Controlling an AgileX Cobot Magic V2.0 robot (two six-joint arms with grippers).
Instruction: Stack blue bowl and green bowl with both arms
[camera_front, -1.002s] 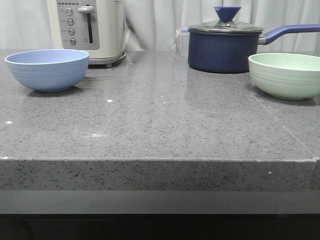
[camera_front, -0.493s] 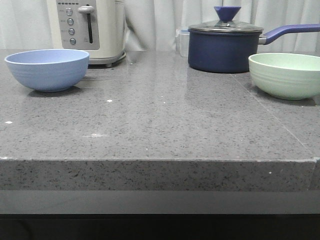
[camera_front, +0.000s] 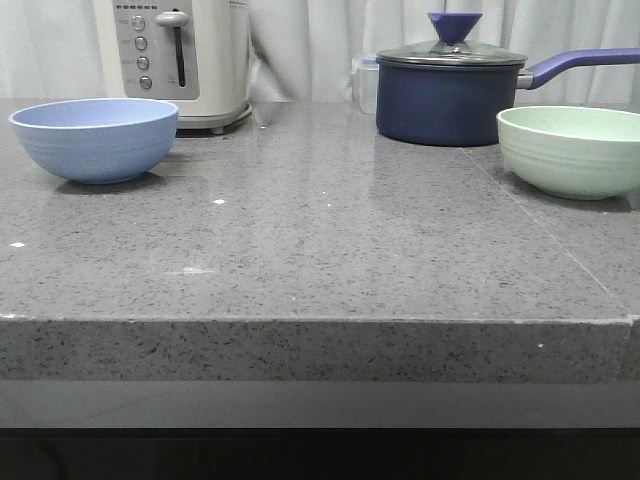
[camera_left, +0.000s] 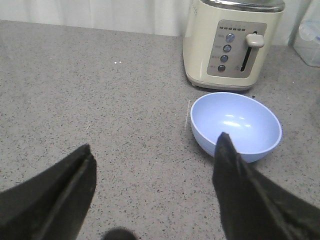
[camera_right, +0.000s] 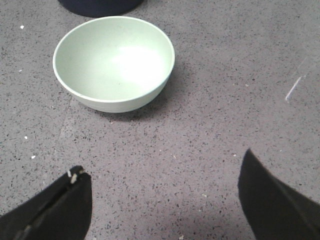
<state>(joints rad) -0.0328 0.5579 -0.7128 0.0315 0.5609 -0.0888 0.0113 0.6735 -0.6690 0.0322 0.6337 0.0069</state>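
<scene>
Across the front view a grey speckled stone counter (camera_front: 320, 250) is seen, bare in the middle. Behind it pale curtains (camera_front: 310, 45) are hung. At the back left a cream toaster (camera_front: 180, 60) is stood, its lever and buttons facing forward; at the back right a dark navy saucepan (camera_front: 445, 100) with a glass lid and a long handle is set. The blue bowl (camera_front: 95, 140) is placed upright on the counter at the far left, just in front of the toaster and apart from it. The green bowl (camera_front: 572, 150) is placed upright at the far right, just in front of the saucepan, partly cut by the frame edge. The two bowls are kept well apart. From the left wrist, the left gripper (camera_left: 155, 160) is seen with its jaws spread wide above bare counter, nothing held, the blue bowl beyond one finger. The right gripper (camera_right: 162, 185) is likewise spread wide and empty, the green bowl near, not touched.
</scene>
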